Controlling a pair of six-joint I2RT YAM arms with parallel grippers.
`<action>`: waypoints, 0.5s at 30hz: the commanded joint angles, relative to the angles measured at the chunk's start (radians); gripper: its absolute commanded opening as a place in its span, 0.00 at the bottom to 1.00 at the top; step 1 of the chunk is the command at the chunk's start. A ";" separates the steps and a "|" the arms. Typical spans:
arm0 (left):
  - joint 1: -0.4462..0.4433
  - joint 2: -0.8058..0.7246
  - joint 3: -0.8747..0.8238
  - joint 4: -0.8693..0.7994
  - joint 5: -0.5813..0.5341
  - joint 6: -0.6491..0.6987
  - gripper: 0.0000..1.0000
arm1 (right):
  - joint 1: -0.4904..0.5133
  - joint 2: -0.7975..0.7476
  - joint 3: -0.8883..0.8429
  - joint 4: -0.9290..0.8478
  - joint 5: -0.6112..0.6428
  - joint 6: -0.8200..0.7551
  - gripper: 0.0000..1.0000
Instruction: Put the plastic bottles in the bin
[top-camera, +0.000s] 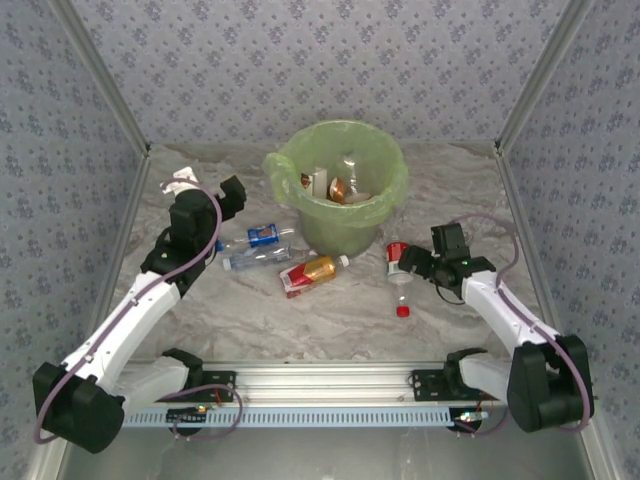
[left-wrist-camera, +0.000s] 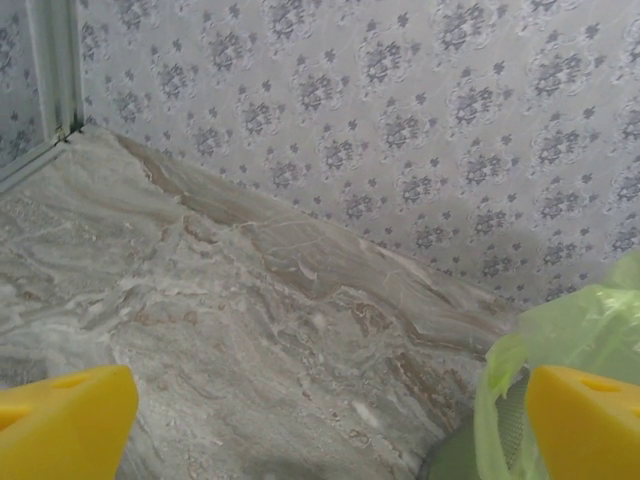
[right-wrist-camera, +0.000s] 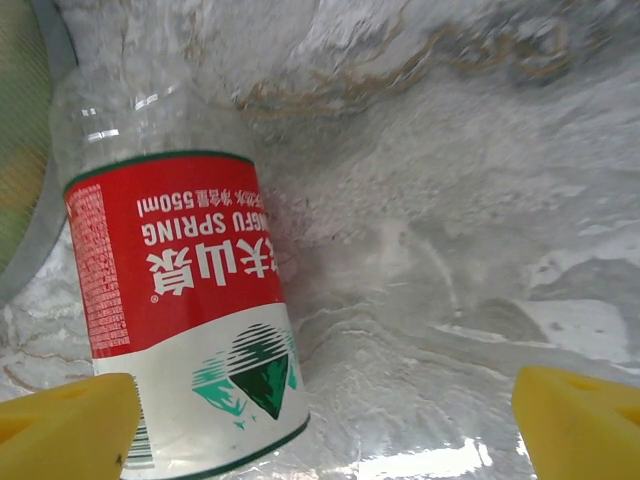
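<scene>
Right hand (right-wrist-camera: 325, 420) spread wide, yellow fingertips (right-wrist-camera: 70, 420) at the bottom corners of its wrist view, nothing pinched. The red-label bottle (right-wrist-camera: 180, 300) lies on its side between them, close against the fingertip on the view's left, can't tell if touching. From above, the right hand (top-camera: 412, 264) sits beside that bottle, just right of the foot of the bin (top-camera: 385, 205). The bottle's long axis runs near-far: red end of the label toward the bin, clear neck toward the near edge. A red cap (top-camera: 403, 311) lies at that end, can't tell if attached. Left hand (left-wrist-camera: 330, 430) also spread, empty, bare bench (left-wrist-camera: 250, 330) between its fingertips, green bag (left-wrist-camera: 570, 330) of the bin at the right edge of its view. From above it sits left of the bin, aimed at the far wall. Between the arms three more lie flat. The blue-label bottle (top-camera: 262, 236) and the clear bottle (top-camera: 255, 259) just nearer it both have their long axis roughly left-right. The amber bottle (top-camera: 315, 271) has a red label, its white cap pointing right and slightly far, toward the bin's foot. Bin upright at far centre, pale green, bag folded over the rim, a few bottles inside. Bench is grey-brown marble pattern. Walls have blue-grey floral wallpaper (top-camera: 300, 60), with metal posts at the corners. A metal rail (top-camera: 320, 380) runs along the near edge between the arm bases.
</scene>
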 joint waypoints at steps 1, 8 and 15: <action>0.016 -0.027 -0.004 -0.011 0.019 -0.036 0.99 | 0.029 0.060 0.034 0.022 -0.025 -0.025 0.97; 0.035 -0.047 -0.018 -0.030 0.026 -0.054 0.99 | 0.074 0.204 0.113 0.013 -0.050 -0.057 0.94; 0.049 -0.052 -0.029 -0.035 0.031 -0.066 0.99 | 0.114 0.304 0.170 0.014 -0.049 -0.078 0.93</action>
